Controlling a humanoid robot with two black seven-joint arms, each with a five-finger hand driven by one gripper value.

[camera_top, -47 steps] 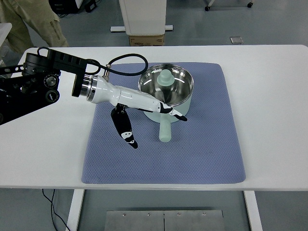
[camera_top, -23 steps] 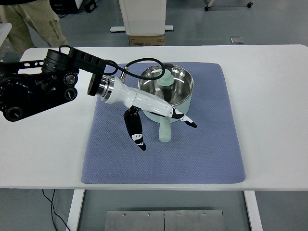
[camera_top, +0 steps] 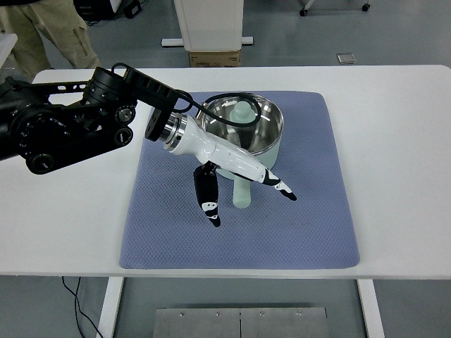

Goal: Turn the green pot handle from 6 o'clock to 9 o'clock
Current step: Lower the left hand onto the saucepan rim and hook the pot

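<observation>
A pale green pot with a shiny steel inside stands on the blue mat. Its green handle points toward the near edge, at about 6 o'clock. A green knob-shaped piece stands inside the pot. My left hand reaches in from the left over the pot's near side, fingers spread and holding nothing. Its long fingers stretch just right of the handle, while the thumb hangs left of it. The upper part of the handle is hidden under the hand.
The mat lies on a white table. A person's legs stand at the far left corner. A cardboard box and a white stand are beyond the far edge. My black left arm covers the table's left side.
My left arm has moved rightward and toward the near edge. The fingers now straddle the pot handle, thumb on its left and fingertips past its right. The pot has not turned.
</observation>
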